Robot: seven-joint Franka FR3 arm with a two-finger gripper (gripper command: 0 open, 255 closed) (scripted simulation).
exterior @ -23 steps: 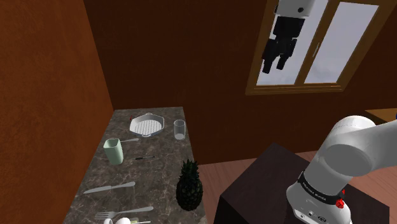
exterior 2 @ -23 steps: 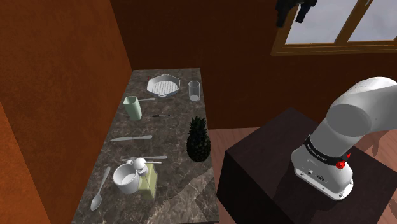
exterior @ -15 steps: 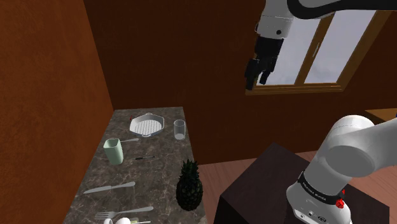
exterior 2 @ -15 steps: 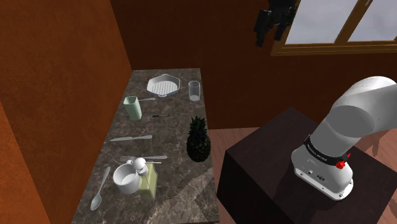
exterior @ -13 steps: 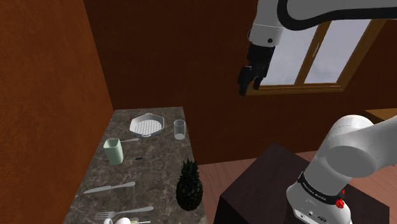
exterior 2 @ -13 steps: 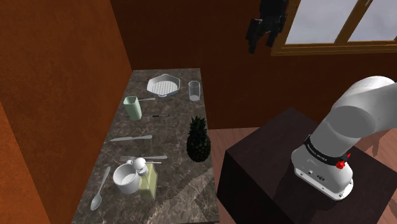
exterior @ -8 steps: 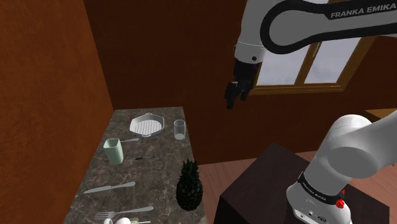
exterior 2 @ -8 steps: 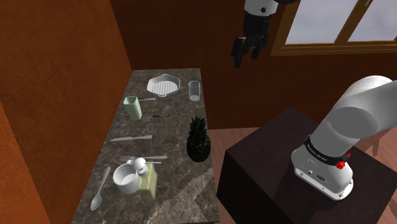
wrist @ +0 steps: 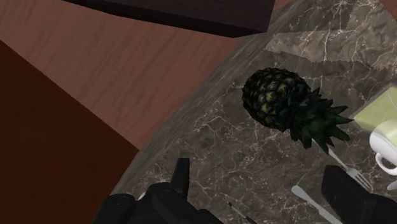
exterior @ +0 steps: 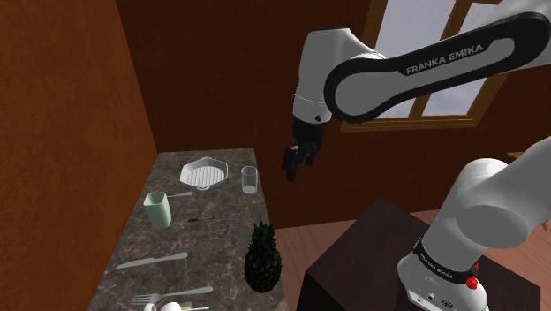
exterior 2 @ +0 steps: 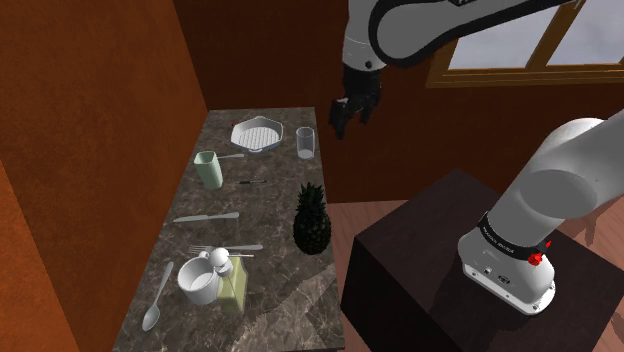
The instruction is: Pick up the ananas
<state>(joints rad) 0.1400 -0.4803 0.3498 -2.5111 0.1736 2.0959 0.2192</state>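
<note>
The ananas [exterior: 262, 261] is a dark pineapple standing upright near the marble counter's [exterior: 221, 231] right edge in the shoulder view. It also shows as the pineapple [exterior 2: 312, 220] in the second exterior view. My gripper [exterior: 290, 170] hangs high in the air, above and beyond the fruit, near the counter's far right corner, and appears as the gripper [exterior 2: 340, 127] beside the glass there. In the wrist view the gripper [wrist: 257, 170] is open, with its fingers [wrist: 181, 175] far apart and the pineapple [wrist: 277, 97] well ahead of them, untouched.
On the counter stand a white ribbed dish [exterior: 204, 173], a glass [exterior: 250, 179], a pale green cup [exterior: 157, 210], a knife [exterior: 152, 261], a white mug [exterior 2: 198, 281], a spoon [exterior 2: 157, 297] and a green box [exterior 2: 234, 283]. The dark stand [exterior: 366, 252] sits right of the counter, under a window [exterior: 446, 84].
The arm has swung down and to the left from in front of the window toward the counter's far end. The pineapple and tableware have stayed in place.
</note>
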